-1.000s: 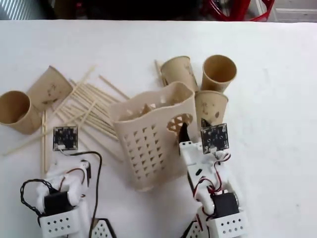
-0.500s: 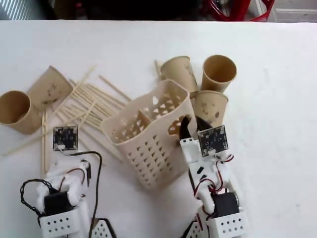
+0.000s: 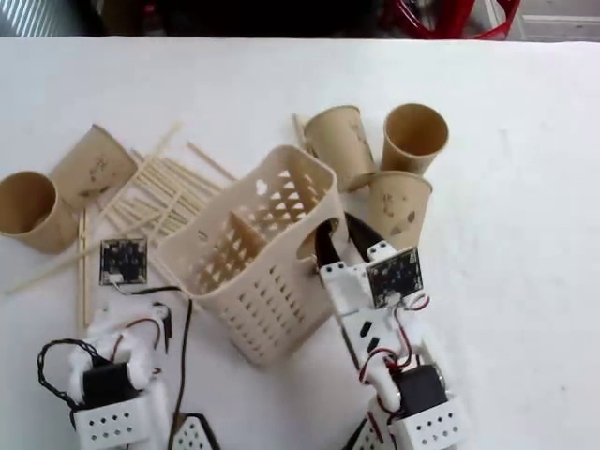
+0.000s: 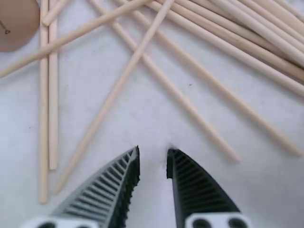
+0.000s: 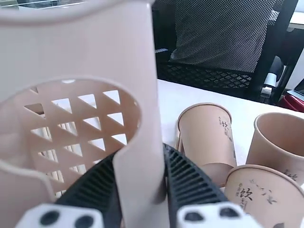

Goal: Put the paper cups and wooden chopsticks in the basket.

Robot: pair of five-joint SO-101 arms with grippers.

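My right gripper (image 3: 339, 236) is shut on the rim of the cream basket (image 3: 253, 272) beside its handle hole; the basket wall (image 5: 137, 71) sits between the jaws. The basket is tilted, its mouth facing the far left. Three paper cups (image 3: 401, 206) cluster just beyond and right of it, and they also appear past the basket wall as cups (image 5: 204, 137). Two more cups (image 3: 92, 164) lie at the far left. Wooden chopsticks (image 3: 173, 192) are scattered between those cups and the basket. My left gripper (image 4: 152, 154) hangs narrowly open over bare table, just short of the chopsticks (image 4: 190, 76).
The white table (image 3: 525, 187) has free room on the right and at the back. The left arm (image 3: 112, 375) stands at the front left, with cables beside it. Chair legs and a red frame (image 3: 441, 14) lie beyond the table's far edge.
The basket has swung and tipped to the left in my right gripper, its mouth turning towards the chopsticks. The right gripper moved left with it. The left arm stayed still.
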